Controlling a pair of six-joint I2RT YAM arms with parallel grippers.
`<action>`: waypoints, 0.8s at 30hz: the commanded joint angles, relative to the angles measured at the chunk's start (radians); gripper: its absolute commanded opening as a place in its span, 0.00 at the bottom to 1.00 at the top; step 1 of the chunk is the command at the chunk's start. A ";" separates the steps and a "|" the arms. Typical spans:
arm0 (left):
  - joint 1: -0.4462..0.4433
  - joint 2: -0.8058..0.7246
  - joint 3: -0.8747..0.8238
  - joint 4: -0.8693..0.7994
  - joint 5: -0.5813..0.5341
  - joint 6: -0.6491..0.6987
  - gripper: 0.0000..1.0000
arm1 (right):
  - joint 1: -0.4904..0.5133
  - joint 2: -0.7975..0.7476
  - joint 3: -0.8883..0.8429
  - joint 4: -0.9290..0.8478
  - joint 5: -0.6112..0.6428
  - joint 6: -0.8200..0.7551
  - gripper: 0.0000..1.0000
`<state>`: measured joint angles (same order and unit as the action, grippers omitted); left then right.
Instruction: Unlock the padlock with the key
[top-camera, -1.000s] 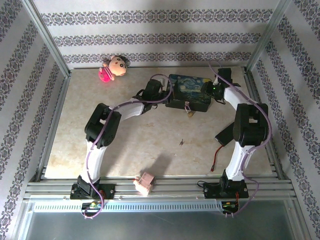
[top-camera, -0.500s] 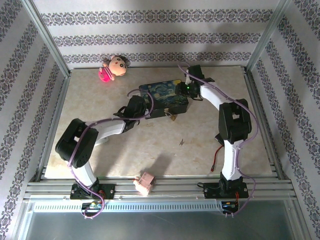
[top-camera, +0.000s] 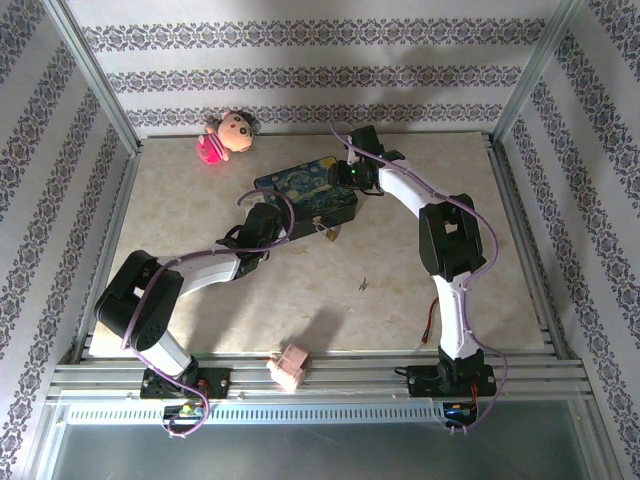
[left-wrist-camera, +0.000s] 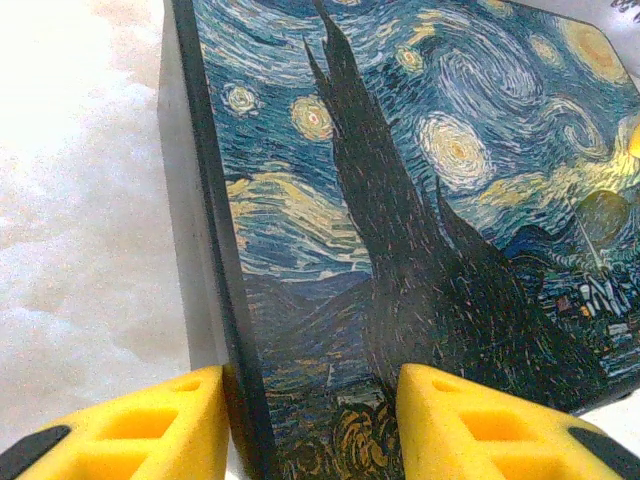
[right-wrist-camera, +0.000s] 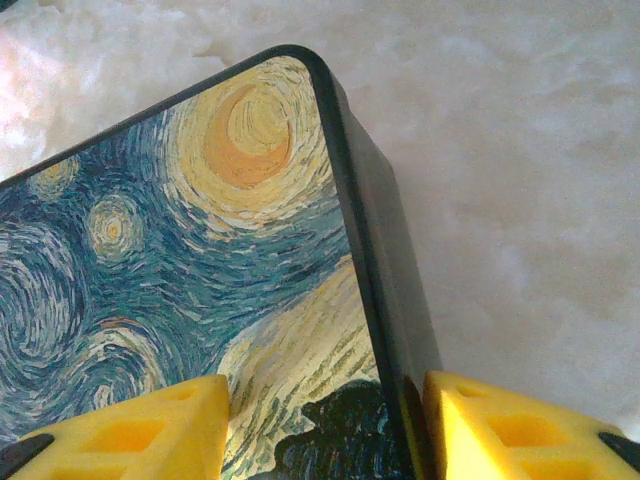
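Straddling opposite corners of the starry-night box (top-camera: 300, 188), both arms reach up from the bottom of the overhead view to the middle of the bench (top-camera: 180, 190). The left tool (top-camera: 268, 213) sits at the box's lower left corner and the right tool (top-camera: 352, 172) at its upper right corner.

In the left wrist view, the yellow fingers (left-wrist-camera: 140, 425) stand apart at the bottom of the frame. The box's dark side wall and the edge of its painted lid run up between them. The lower left finger lies against that wall and the other overlaps the lid. Whether they pinch the box cannot be told.

In the right wrist view, the fingers (right-wrist-camera: 150, 430) are likewise apart. The rounded corner of the lid, with its yellow moon, rises between them, and the dark wall runs down to the finger at the lower right. Here too a firm grip cannot be told.

The padlock (top-camera: 327, 232), tiny and brass-gold, hangs at the box's near wall, just right of the left tool, with neither tool on it. A small dark item (top-camera: 365, 285), too small to identify, lies on the bare bench below the padlock. A doll (top-camera: 228, 137) in pink lies at the upper left of the bench, and a pink block (top-camera: 290, 367) sits at the bench's near edge.
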<state>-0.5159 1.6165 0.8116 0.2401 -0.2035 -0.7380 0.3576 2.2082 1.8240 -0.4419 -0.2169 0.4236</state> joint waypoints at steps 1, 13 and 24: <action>0.005 -0.024 0.028 0.040 0.058 0.044 0.45 | 0.073 -0.017 0.000 -0.003 -0.079 0.058 0.50; 0.027 -0.073 0.047 -0.029 0.064 0.090 0.66 | 0.046 -0.142 -0.054 -0.076 0.070 -0.048 0.65; 0.106 -0.030 0.112 -0.048 0.125 0.130 0.67 | 0.054 -0.416 -0.358 -0.114 0.229 -0.057 0.66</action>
<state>-0.4168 1.5848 0.8948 0.1879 -0.1051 -0.6460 0.3939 1.8366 1.5444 -0.5110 -0.0727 0.3851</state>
